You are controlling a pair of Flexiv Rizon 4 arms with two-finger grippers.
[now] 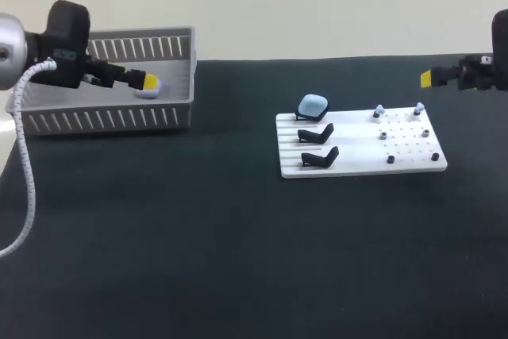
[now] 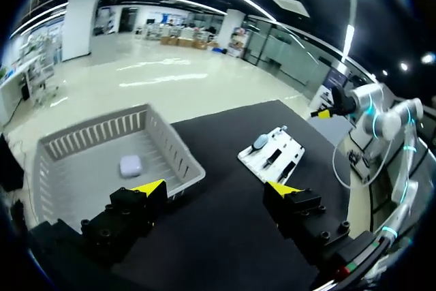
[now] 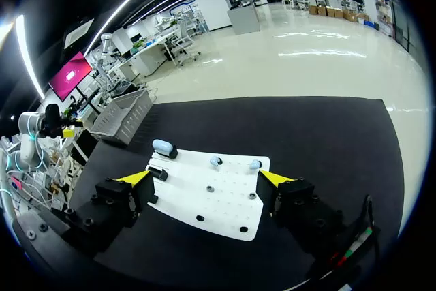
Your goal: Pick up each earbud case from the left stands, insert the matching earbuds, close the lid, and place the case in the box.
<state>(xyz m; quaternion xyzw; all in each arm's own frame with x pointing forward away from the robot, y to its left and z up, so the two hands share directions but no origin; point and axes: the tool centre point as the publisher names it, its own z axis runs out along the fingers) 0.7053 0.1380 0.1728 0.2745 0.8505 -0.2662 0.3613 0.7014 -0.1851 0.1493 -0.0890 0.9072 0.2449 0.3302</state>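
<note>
In basket (image 2: 178, 157), white case (image 2: 130, 165) ahead of spread left fingers (image 2: 150, 187).

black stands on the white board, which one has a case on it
The rearmost black stand: it carries the light blue rounded earbud case; the middle stand and front stand are bare.

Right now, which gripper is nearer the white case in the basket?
Left. The left gripper hangs over the basket, close by the case. The right gripper is far across the table, past the white board.
</note>
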